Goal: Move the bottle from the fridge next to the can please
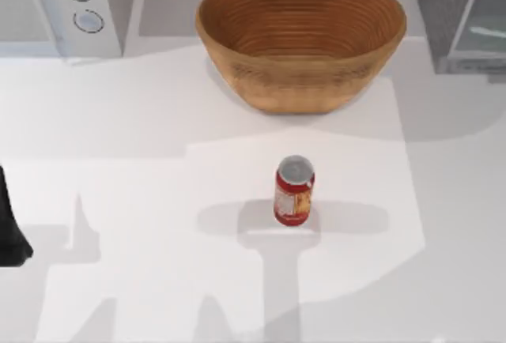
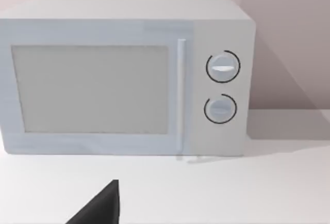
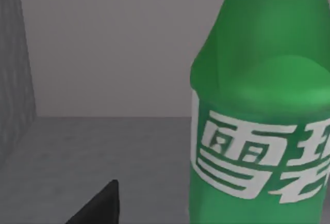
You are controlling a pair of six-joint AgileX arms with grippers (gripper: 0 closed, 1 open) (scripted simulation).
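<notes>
The green bottle (image 3: pixel 260 131) with white lettering stands upright on the grey floor inside the fridge (image 3: pixel 13 69), very close in the right wrist view. A dark part of my right gripper (image 3: pixel 100 206) sits low beside it, apart from it. In the top view the grey speckled fridge (image 1: pixel 443 19) stands at the back right corner with its pale glassy door (image 1: pixel 484 19). The red can (image 1: pixel 294 191) stands upright near the table's middle. My left arm (image 1: pixel 9 232) is parked at the left edge, and a dark part of its gripper (image 2: pixel 100 206) faces the microwave.
A brown woven basket (image 1: pixel 300 82) stands at the back centre, between the can and the rear wall. A white microwave (image 1: pixel 59 7) with two round knobs (image 2: pixel 223 67) occupies the back left corner. Open white table lies around the can.
</notes>
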